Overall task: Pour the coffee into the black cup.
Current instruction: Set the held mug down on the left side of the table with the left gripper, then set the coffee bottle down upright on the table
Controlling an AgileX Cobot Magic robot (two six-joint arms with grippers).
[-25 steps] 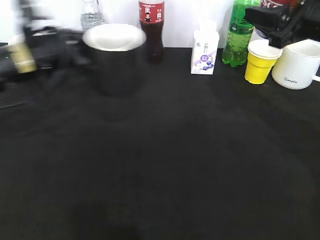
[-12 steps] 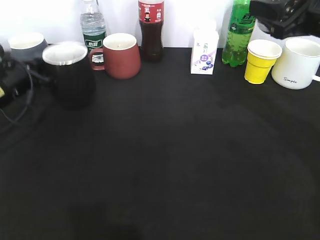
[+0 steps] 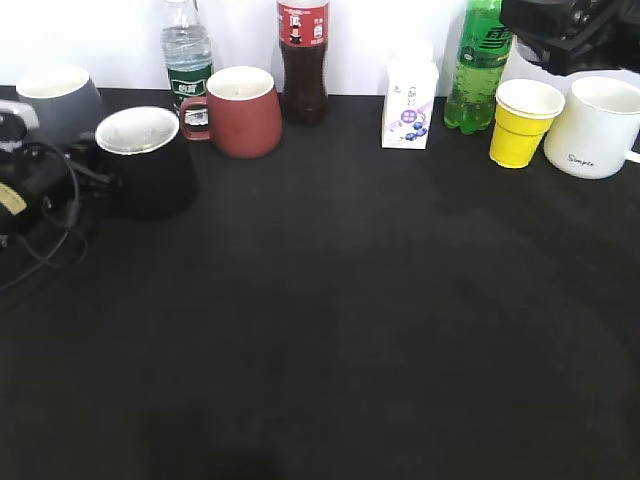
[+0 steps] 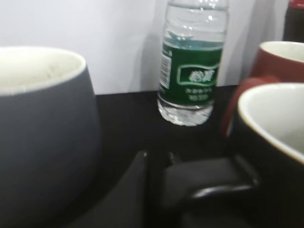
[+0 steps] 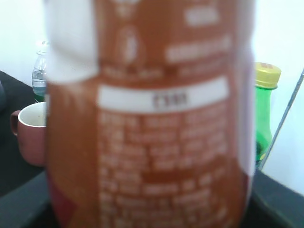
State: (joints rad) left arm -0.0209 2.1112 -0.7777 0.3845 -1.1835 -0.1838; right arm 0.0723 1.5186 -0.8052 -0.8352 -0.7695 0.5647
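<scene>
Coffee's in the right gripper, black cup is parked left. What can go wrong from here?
1. The coffee bottle is far right and the black cup far left; the carry may clip the green bottle or the cola bottle.
2. The red mug and grey mug crowd the cup, so the pour could stray into one.

The exterior camera looks down at a slant across my table [image 3: 350,330] toward the back wall. My left wrist camera sits low, close behind the black cup [image 4: 273,152]. My right wrist camera presses against the coffee [image 5: 152,123]. All three catch the dark red mug [image 3: 243,110].
</scene>
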